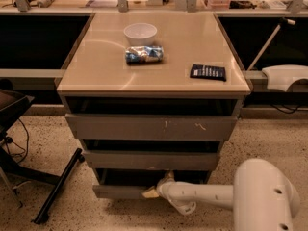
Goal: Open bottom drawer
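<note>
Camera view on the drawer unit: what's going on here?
The robot's arm reaches in low from the right. Its gripper sits at the top edge of the bottom drawer, near the middle of the front. A dark gap shows above that front, but how far the drawer is out is hard to tell. On the cabinet top sit a white bowl, a blue can and a dark packet.
</note>
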Action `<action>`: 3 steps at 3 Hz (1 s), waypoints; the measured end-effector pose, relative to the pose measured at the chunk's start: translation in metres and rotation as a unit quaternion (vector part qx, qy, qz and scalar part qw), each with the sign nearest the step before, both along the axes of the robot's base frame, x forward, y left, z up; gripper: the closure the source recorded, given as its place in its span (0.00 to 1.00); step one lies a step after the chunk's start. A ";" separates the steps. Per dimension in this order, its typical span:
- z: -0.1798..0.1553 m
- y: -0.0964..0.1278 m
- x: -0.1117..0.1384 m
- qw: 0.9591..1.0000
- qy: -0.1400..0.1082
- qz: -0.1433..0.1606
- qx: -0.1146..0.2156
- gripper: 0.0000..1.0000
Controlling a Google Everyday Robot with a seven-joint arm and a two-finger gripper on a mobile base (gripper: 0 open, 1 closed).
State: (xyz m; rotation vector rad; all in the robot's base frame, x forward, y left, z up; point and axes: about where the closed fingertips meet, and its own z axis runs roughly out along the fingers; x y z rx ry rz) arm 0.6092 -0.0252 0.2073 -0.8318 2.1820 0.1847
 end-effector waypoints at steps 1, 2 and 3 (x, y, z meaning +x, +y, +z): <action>-0.002 -0.017 0.012 0.999 0.005 -0.018 -0.048 0.00; -0.005 -0.015 0.010 0.999 0.005 -0.016 -0.042 0.00; -0.024 -0.026 0.006 0.999 0.026 -0.025 -0.019 0.00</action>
